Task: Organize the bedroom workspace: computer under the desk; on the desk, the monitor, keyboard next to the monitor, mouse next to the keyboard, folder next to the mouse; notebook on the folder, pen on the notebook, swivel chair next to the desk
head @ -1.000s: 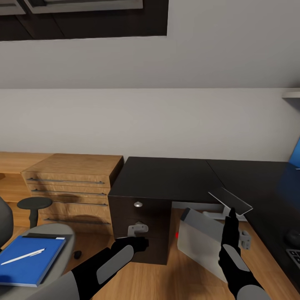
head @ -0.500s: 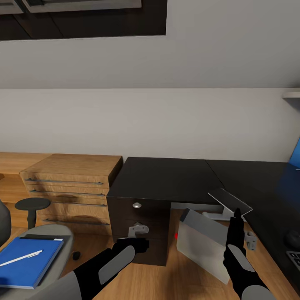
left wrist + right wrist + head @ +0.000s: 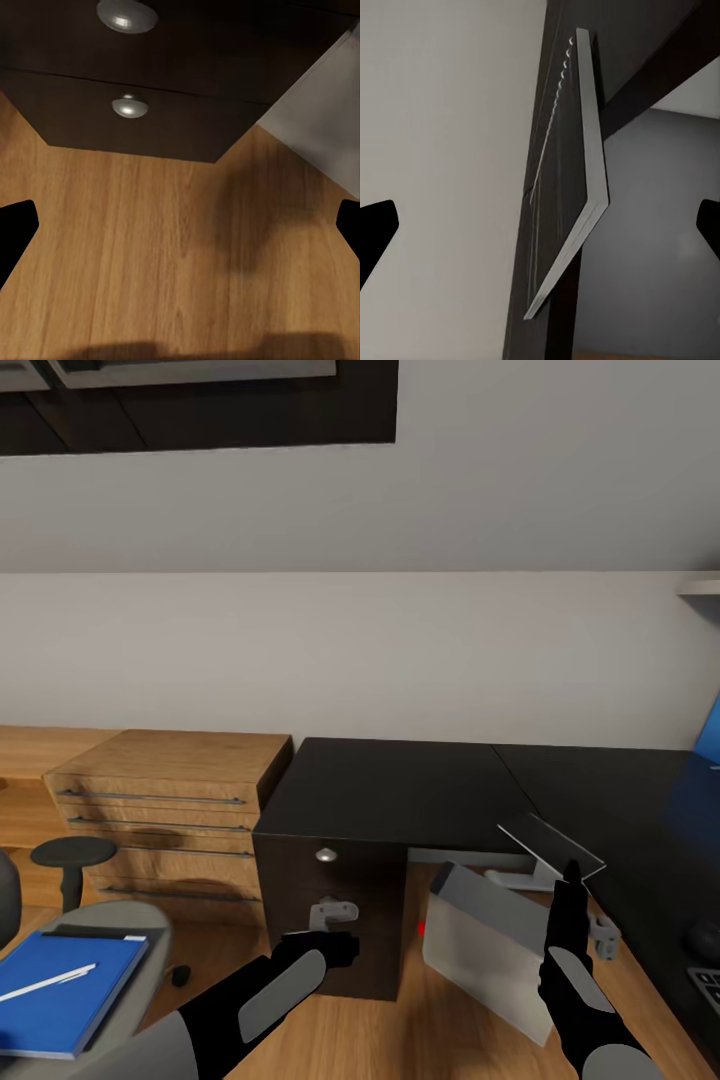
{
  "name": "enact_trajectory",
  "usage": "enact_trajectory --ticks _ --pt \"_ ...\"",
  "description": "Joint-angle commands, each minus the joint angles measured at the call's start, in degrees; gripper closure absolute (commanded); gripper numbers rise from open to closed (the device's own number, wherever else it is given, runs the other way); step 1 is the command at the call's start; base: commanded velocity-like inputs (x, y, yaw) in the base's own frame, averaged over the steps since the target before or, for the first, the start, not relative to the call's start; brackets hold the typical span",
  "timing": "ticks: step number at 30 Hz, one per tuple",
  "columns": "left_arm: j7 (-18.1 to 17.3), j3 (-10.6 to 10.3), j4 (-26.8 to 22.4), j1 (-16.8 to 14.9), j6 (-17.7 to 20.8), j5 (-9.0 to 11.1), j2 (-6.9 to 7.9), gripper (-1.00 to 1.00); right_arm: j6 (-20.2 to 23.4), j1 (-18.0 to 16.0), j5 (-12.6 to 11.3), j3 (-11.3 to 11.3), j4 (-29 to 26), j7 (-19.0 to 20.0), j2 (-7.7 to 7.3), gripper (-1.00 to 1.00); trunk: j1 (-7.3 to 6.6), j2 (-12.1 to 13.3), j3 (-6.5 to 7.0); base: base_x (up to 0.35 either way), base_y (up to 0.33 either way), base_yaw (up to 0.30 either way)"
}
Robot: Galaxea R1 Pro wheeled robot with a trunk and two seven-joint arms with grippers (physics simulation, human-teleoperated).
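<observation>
Notebook sits at the counter front edge near the inner corner, tilted, one end jutting past the edge above the computer. Can't tell whether it rests on the edge or only hangs near it. Right pincer points up just below the jutting corner. In the right wrist view the slab shows edge-on with the tips set wide on either side, so it's open and holding nothing. Left pincer hangs low in front of the counter's drawers, also spread wide and empty, with round knobs and wood floor ahead of it. Computer leans on the floor by the drawer unit, red light facing out, not squarely tucked under. Folder lies on the swivel chair seat off to the left, pen resting on top of it. Looks like the step in hand is the notebook pickup. Next move needs the right pincer brought up so the thin edge sits between the fingers, then closed. The plate is thin and tilted, so poor alignment could knock it off the edge. The stack wants the folder on the counter first, so the notebook likely needs parking somewhere on the counter meanwhile.
</observation>
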Motion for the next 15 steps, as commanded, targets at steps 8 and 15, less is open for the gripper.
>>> enact_trajectory --ticks 8,15 --pt "0.4 -0.2 -0.1 -0.1 0.1 0.3 0.05 -1.00 0.0 0.0 -0.6 0.1 0.0 0.4 -0.01 -1.00 0.00 0.0 -0.06 0.133 0.000 0.000" --pt "0.4 -0.2 -0.1 -0.1 0.1 0.3 0.05 -1.00 0.0 0.0 -0.5 0.0 0.0 0.4 -0.01 -1.00 0.00 0.0 -0.06 0.030 0.000 0.000"
